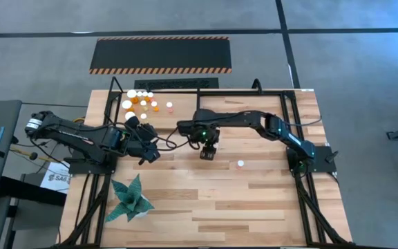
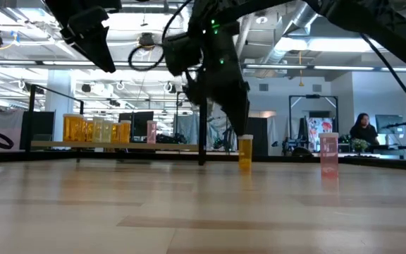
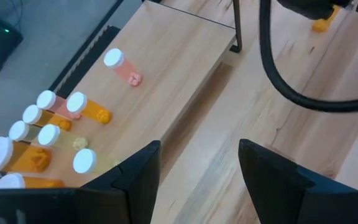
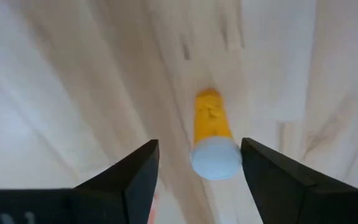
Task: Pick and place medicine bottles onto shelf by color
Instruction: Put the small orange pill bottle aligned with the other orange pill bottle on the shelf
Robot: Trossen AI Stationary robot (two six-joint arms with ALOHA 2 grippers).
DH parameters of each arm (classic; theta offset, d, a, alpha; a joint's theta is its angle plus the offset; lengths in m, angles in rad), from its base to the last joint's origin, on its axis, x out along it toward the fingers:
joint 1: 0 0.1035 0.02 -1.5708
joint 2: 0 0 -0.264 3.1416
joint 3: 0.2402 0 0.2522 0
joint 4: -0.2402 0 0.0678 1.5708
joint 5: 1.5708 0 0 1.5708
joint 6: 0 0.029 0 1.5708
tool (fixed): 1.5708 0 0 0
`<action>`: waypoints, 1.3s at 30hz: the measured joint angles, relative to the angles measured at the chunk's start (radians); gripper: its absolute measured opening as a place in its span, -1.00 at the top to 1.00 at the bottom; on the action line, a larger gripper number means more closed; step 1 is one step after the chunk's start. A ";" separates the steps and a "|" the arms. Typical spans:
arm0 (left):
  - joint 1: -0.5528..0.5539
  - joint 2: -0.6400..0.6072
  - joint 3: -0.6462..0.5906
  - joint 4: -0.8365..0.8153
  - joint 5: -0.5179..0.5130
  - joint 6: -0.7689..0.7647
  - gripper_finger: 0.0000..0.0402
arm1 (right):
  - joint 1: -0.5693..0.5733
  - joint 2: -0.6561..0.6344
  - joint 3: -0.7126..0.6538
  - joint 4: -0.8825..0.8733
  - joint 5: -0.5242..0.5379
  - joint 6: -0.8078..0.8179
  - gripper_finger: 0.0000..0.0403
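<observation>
Right tool (image 4: 194, 163): over the middle of the light wooden desk (image 1: 254, 200), fingers spread, an upright orange medicine bottle with a white round cap (image 4: 214, 142) between them; no finger visibly touches it.
Left tool (image 3: 197, 163): fingers spread, pinching nothing, raised beside the shelf.
Shelf: pale wooden board with black metal posts (image 3: 166, 68) at the desk's far left part.
Shelved bottles: white-capped orange and pinkish ones (image 1: 142, 101) clustered at one end.
Pink bottle (image 2: 328, 152): upright on the desk, apart from the orange one.
</observation>
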 joint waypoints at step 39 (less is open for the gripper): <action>0.177 0.419 0.020 1.004 0.509 0.761 -0.01 | 0.364 -1.367 -1.198 0.462 0.532 0.671 -0.22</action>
